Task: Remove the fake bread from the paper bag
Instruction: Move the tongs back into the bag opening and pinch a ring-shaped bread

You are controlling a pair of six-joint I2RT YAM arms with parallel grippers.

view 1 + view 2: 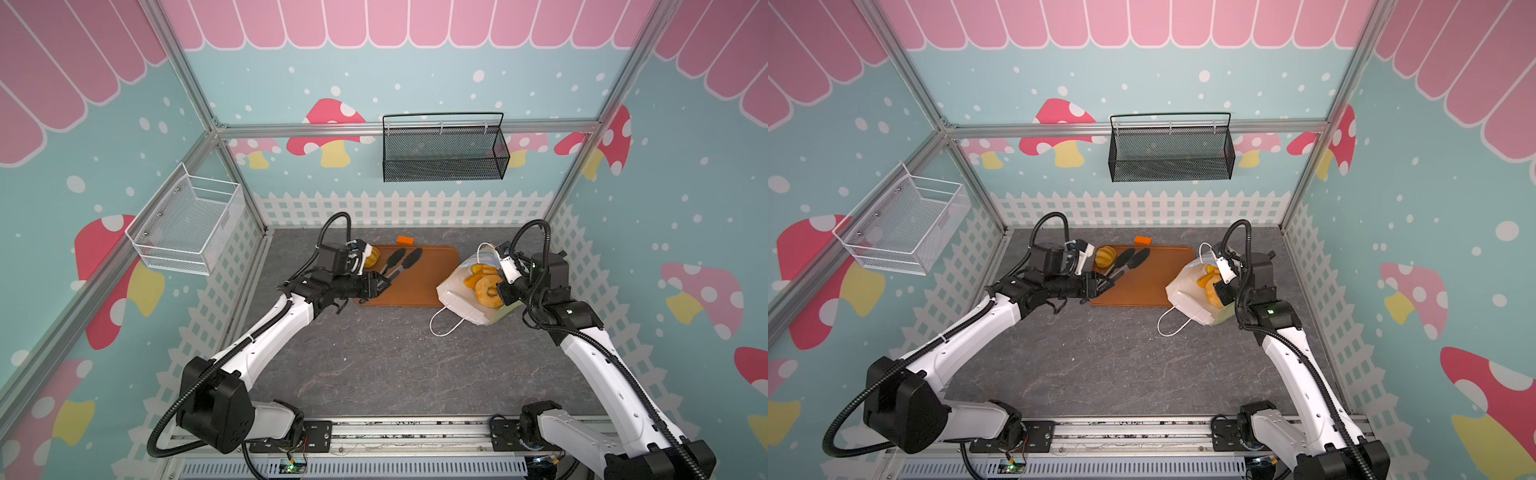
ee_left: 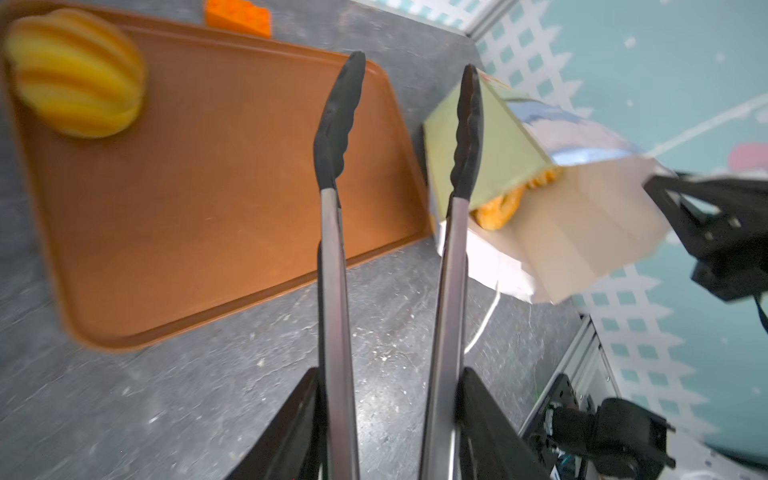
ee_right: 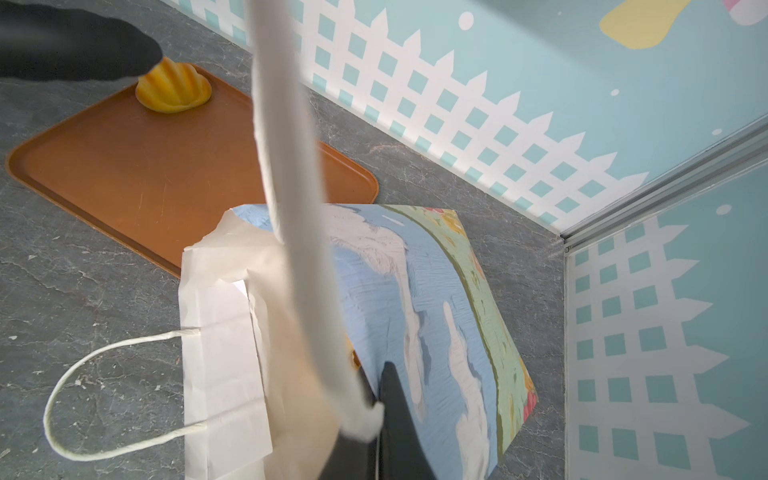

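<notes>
Grey marbled tabletop [image 1: 374,365], mushroom-print walls [image 1: 415,83]

table [image 1: 374,365] with tray [image 1: 419,289], paper bag [image 1: 457,301]

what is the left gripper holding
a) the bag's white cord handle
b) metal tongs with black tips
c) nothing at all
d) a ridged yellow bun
b: the left gripper is closed around the two metal arms of the tongs, whose black tips stand apart with nothing between them.
</notes>
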